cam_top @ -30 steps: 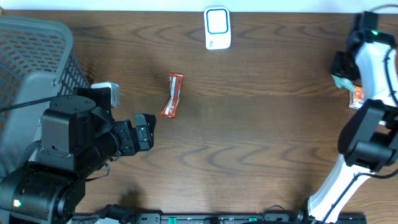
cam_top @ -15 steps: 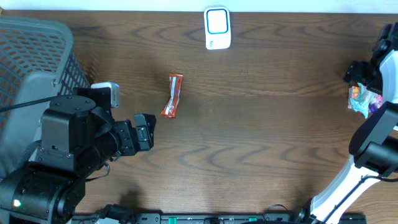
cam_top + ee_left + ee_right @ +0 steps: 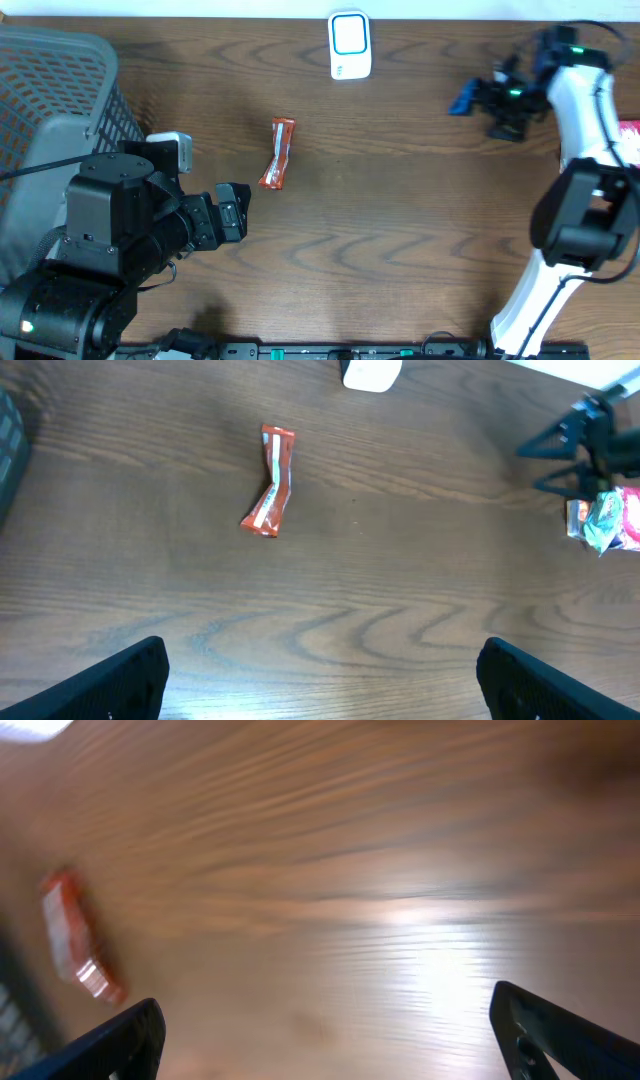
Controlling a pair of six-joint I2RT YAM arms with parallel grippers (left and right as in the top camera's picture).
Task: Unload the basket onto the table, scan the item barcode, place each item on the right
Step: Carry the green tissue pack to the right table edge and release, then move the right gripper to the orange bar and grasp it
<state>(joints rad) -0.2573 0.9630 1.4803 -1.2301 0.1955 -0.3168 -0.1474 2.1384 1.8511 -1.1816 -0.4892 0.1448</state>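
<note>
While both arms hang above the wooden table (image 3: pixel 400 230), your left gripper (image 3: pixel 240 208) stands wide open with nothing between its fingers. It points toward the orange snack wrapper (image 3: pixel 278 152), which lies flat on the wood near it, apart from the white scanner (image 3: pixel 350 45) at the far edge. Your right gripper (image 3: pixel 480 110) is also spread wide and empty, right of the scanner. A grey basket (image 3: pixel 50 80) sits at your left, and colourful packets (image 3: pixel 603 525) at the right edge
</note>
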